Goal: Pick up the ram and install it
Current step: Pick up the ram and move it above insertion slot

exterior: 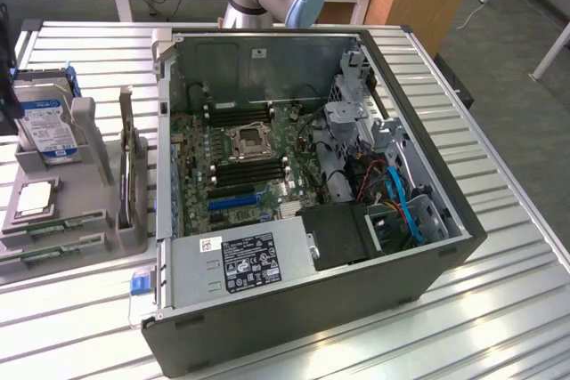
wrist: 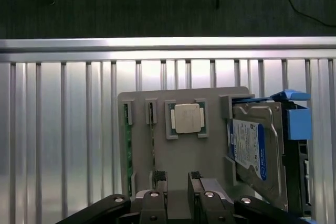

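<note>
Green and thin, the ram (wrist: 126, 148) stands on its edge in a slot of the grey holder (wrist: 199, 156). It is at the end of the holder far from the hard drive (wrist: 252, 150). A second green stick (wrist: 152, 129) sits in the next slot, just beside it. The square silver chip (wrist: 187, 117) lies between the sticks and the drive. The holder rests on the silver ribbed tabletop (wrist: 63, 129), near the tabletop's edge at the exterior view's left. The big black computer case (exterior: 312, 327) lies open in the middle of the tabletop, beside the holder, and the board (exterior: 294, 131) inside it shows. The pincer (wrist: 177, 178) hangs above the holder. Its two fingers (wrist: 160, 178) have a small gap between them and hold nothing.
</note>
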Motion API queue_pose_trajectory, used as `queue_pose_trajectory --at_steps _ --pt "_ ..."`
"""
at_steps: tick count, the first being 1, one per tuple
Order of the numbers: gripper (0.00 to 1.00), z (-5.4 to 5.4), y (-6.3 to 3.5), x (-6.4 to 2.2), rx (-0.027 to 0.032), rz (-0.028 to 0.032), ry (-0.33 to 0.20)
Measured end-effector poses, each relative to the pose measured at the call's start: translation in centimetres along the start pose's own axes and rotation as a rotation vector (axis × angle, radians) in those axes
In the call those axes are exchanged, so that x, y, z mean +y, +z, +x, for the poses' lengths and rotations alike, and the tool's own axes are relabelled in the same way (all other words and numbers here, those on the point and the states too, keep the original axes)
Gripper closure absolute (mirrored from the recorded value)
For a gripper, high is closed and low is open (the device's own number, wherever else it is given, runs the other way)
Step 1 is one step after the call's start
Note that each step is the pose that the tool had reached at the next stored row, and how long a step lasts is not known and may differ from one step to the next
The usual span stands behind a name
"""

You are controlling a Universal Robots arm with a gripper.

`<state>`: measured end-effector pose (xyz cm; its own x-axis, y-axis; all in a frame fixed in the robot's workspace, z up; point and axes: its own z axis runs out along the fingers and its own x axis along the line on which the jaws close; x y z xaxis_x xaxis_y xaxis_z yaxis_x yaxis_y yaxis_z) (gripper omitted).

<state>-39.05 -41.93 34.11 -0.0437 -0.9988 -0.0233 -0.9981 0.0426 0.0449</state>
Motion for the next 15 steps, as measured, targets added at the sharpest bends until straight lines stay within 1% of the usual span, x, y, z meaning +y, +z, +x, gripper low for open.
queue_pose_trajectory --at_steps 15 --pt "0.71 0.1 2.73 0.09 0.0001 -0.0001 0.0"
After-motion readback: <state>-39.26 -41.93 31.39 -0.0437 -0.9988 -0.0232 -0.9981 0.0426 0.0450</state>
